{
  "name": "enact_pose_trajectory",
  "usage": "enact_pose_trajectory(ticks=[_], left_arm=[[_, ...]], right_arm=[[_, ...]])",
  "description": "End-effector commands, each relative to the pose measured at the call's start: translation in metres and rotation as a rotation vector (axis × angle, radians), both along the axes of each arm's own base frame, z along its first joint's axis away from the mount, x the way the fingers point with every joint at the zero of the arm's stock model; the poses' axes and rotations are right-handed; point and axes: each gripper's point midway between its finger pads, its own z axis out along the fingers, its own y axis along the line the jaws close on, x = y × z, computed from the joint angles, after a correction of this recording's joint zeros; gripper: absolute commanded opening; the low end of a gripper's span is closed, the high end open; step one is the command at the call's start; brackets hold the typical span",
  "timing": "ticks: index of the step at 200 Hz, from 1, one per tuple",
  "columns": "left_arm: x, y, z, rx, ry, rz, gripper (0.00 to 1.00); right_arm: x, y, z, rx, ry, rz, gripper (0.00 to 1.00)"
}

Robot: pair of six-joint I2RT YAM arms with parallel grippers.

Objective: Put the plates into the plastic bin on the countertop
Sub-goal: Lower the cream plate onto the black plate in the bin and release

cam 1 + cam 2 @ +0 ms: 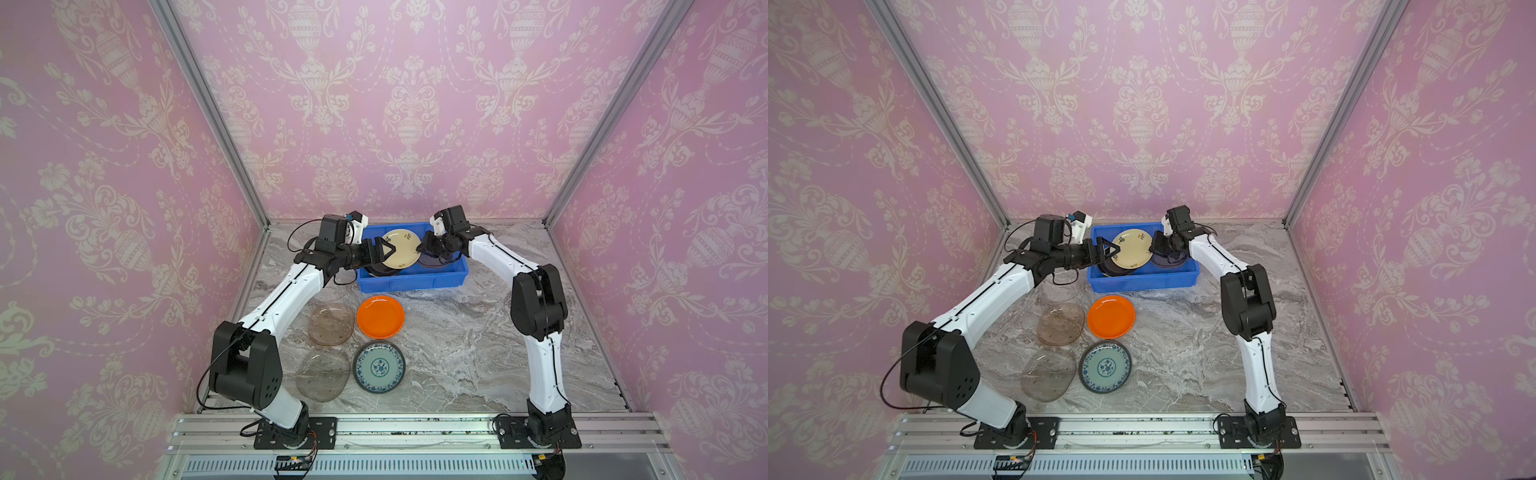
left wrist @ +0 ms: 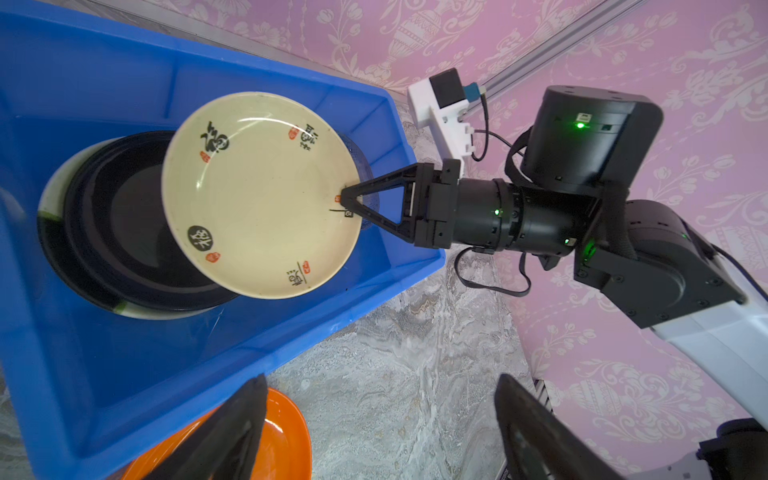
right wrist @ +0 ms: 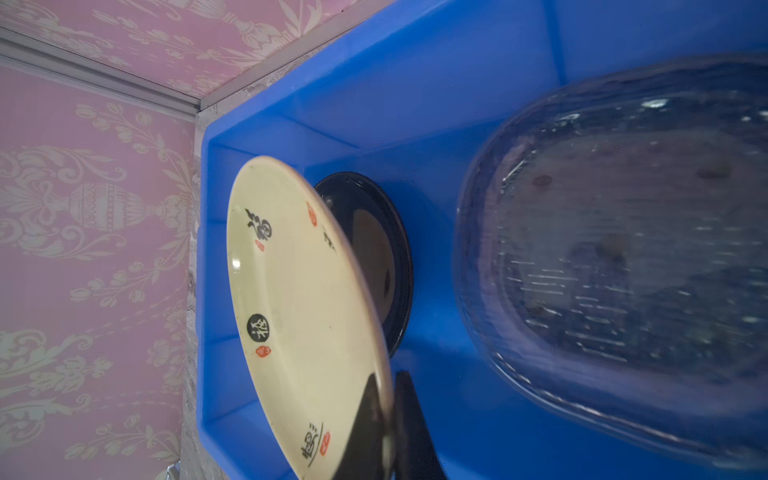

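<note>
left arm (image 1: 286, 291) and right arm (image 1: 498, 251): white link shells, black joint housings, thin black cable along the links. right end effector (image 2: 348, 203): black triangular open-truss frame. green LEDs (image 2: 579, 124) on wrist housing; white camera bracket (image 2: 424, 104), blue connector (image 2: 471, 89).

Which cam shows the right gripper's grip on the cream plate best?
Left wrist: right gripper pinches the cream plate at its rim, whole plate in frame. Right wrist shows it obliquely, cropped. In both top views it is small.

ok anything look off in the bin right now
Only the cream plate: it is tilted, not flat, pinched at one rim by the right gripper above the black plate in the blue bin. The left gripper stands open beside it.
</note>
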Motion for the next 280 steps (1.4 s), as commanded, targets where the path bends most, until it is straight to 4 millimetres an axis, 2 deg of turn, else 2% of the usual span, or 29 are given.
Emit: enact_pose_trajectory(ticks=[1, 46, 103, 108, 124, 154, 228, 280], left_arm=[[-0.005, 0.006, -0.009, 0.029, 0.012, 0.013, 0.88], [-0.006, 0.007, -0.018, 0.034, 0.033, 0.022, 0.87], [-0.008, 0.009, -0.023, 0.051, 0.039, 0.025, 0.88], [-0.007, 0.010, -0.023, 0.052, 0.041, 0.026, 0.88], [-0.008, 0.010, -0.024, 0.055, 0.041, 0.027, 0.88], [-0.007, 0.010, -0.023, 0.055, 0.041, 0.030, 0.88], [-0.007, 0.010, -0.025, 0.055, 0.044, 0.030, 0.88], [-0.007, 0.010, -0.028, 0.055, 0.047, 0.030, 0.88]], right_arm=[[0.015, 0.015, 0.009, 0.066, -0.005, 0.003, 0.00], [0.029, 0.034, -0.019, 0.063, 0.037, 0.003, 0.00], [0.032, 0.047, -0.033, 0.037, 0.067, 0.012, 0.00], [0.032, 0.047, -0.032, 0.034, 0.066, 0.013, 0.00], [0.032, 0.045, -0.033, 0.024, 0.070, 0.010, 0.15], [0.031, 0.043, -0.031, 0.003, 0.064, 0.008, 0.25], [0.022, 0.027, -0.014, -0.077, 0.034, -0.001, 0.29], [0.018, 0.025, -0.026, -0.120, 0.041, 0.016, 0.28]])
